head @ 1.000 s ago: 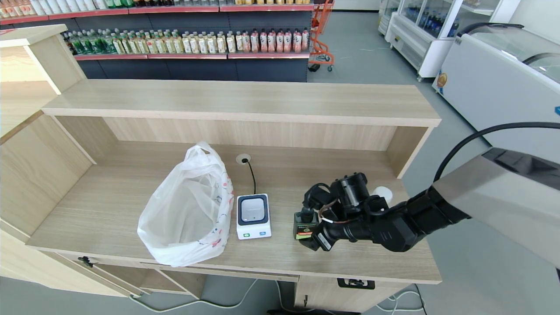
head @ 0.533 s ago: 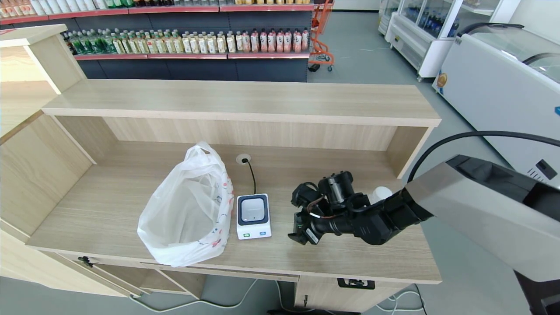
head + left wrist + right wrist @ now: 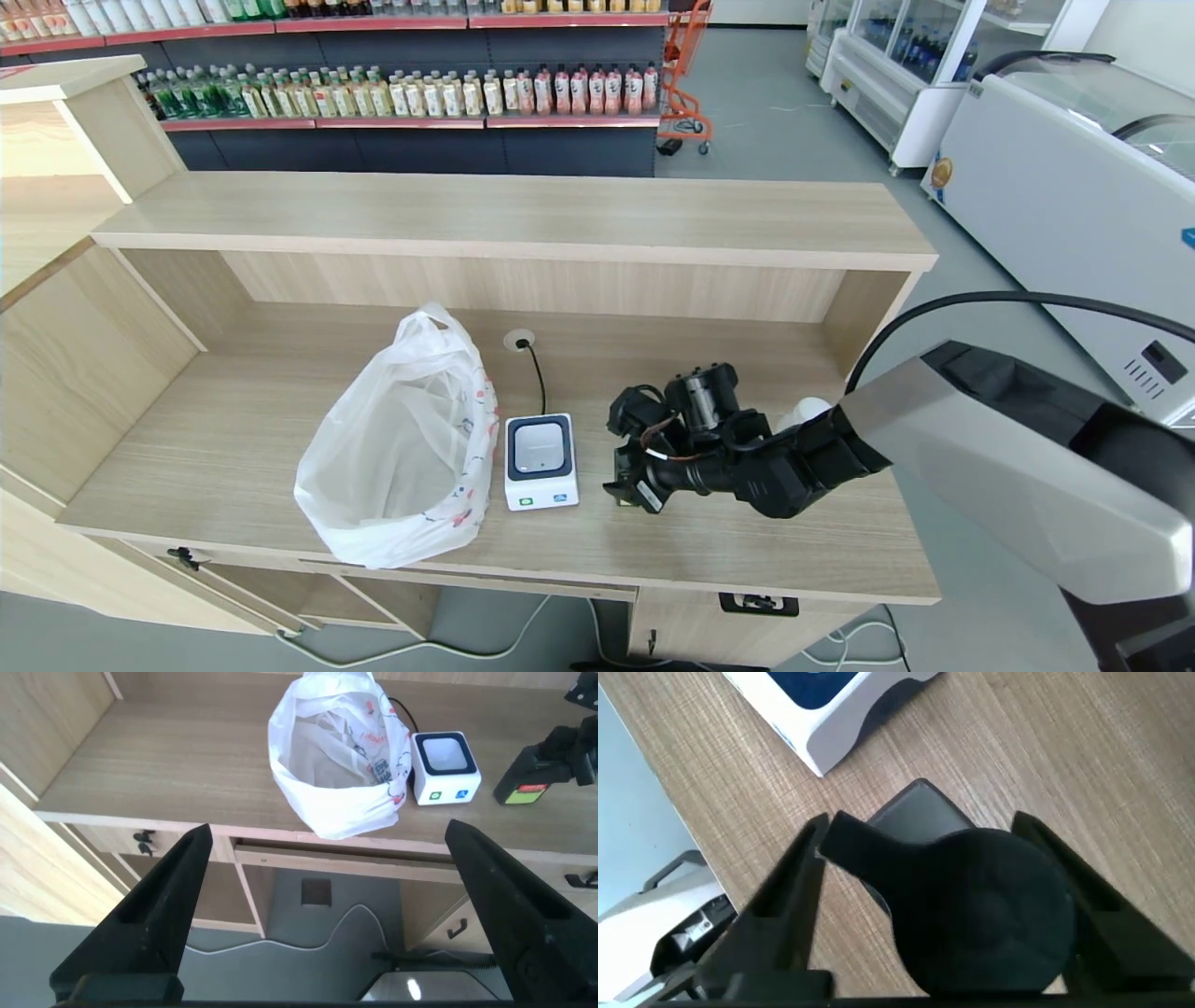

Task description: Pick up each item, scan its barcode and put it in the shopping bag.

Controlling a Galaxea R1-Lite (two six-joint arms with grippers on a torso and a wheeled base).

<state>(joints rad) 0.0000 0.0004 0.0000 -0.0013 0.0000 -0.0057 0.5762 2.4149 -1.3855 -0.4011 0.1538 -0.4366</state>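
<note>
Black item (image 3: 980, 905) in tool (image 3: 920, 831), near scanner (image 3: 836, 723)

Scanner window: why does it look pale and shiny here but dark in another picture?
Head view: the scanner window catches room light, a pale sheen. Left wrist view: same pale glare. Right wrist view: it looks dark blue, without glare.

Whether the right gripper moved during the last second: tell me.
Yes. The right gripper, closing on a dark bottle, moved left, closer to the barcode scanner.

One shopping bag (image 3: 397, 448), one scanner (image 3: 541, 460), one dark bottle (image 3: 525, 773), one white object (image 3: 803, 411).
</note>
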